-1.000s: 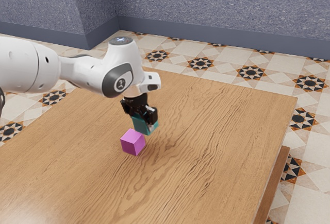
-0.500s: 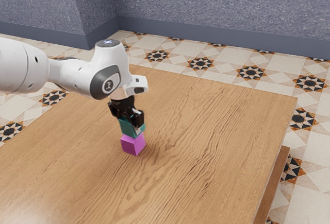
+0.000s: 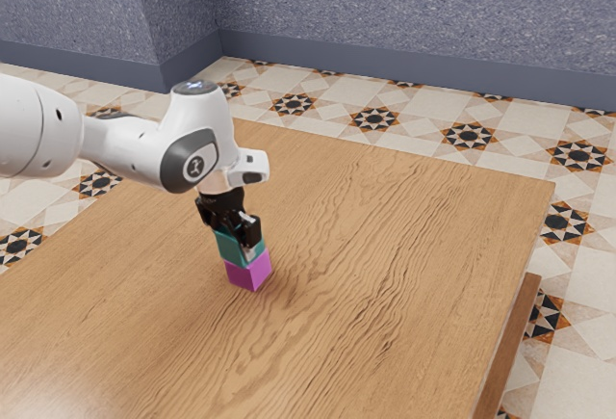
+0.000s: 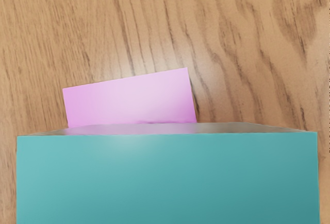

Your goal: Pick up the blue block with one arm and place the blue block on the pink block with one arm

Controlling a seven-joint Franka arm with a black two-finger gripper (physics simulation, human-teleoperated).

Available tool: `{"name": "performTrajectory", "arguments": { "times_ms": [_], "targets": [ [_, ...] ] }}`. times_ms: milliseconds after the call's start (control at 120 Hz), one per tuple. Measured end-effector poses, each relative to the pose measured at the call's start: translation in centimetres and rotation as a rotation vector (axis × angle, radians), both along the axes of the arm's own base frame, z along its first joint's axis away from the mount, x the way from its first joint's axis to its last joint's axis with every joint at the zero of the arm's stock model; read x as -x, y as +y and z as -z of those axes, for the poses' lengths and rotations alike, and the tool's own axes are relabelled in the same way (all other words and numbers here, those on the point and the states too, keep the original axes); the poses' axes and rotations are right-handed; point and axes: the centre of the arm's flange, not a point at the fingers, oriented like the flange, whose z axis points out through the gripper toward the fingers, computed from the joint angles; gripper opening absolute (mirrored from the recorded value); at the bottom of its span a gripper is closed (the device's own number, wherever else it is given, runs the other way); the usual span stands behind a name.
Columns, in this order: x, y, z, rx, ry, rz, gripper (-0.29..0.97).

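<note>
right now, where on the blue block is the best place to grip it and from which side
Its two opposite upright faces, from straight above, as the gripper holds it now. The blue block is a flat-sided cube sitting level atop the pink block, so a sideways approach would likely knock the stack.

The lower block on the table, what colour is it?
Bright pink; the pink block sits beneath the blue block, clearest in the exterior view.

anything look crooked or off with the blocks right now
Slightly: the pink block sits turned relative to the blue block above it, so their edges do not line up. Nothing else stands out.
</note>
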Motion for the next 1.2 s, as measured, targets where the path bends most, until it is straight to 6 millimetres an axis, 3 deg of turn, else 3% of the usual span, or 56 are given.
{"name": "performTrajectory", "arguments": {
  "times_ms": [1025, 1200],
  "targets": [
    [-0.4, 0.0, 1.3, -0.003, 0.008, -0.127, 0.37],
    [-0.5, 0.8, 1.0, -0.005, -0.001, -0.148, 0.37]
  ]
}}
